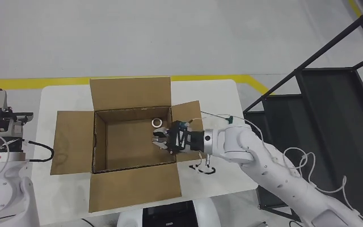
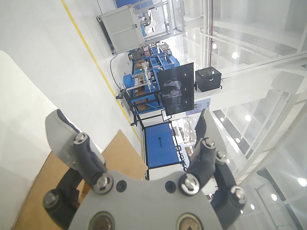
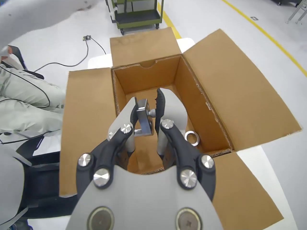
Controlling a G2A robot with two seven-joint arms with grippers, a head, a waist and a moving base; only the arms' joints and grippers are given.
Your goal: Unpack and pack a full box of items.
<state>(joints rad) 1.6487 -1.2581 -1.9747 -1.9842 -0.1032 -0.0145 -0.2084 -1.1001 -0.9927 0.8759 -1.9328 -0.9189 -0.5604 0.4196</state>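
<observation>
left gripper [image 2: 130,120] sits by the left end of the counter [image 1: 215,96], fingers spread wide apart with nothing between them, so it's out of this one.

moving right, the box [image 1: 133,113] is in the middle of the counter with its flaps folded out flat. inside it, a ring [image 1: 155,121] lies flat on the floor of the box, up near the far right corner.

right next to that, the right gripper [image 3: 146,101] is above the right side of the box, clamped on a metal part [image 3: 144,118]. the part looks like it's off the box floor, but i can't tell if it's going in or coming out.

my take on doing this bit well: keep the squeeze firm, since the part looks heavy and slick for what's pinching it. move straight up or down, well off the right wall and its flap, because catching the cardboard would drag the whole box. if it's going down, land it beside the ring, not on top.

the count: one box, four flaps, one ring, one metal part, two grippers.
</observation>
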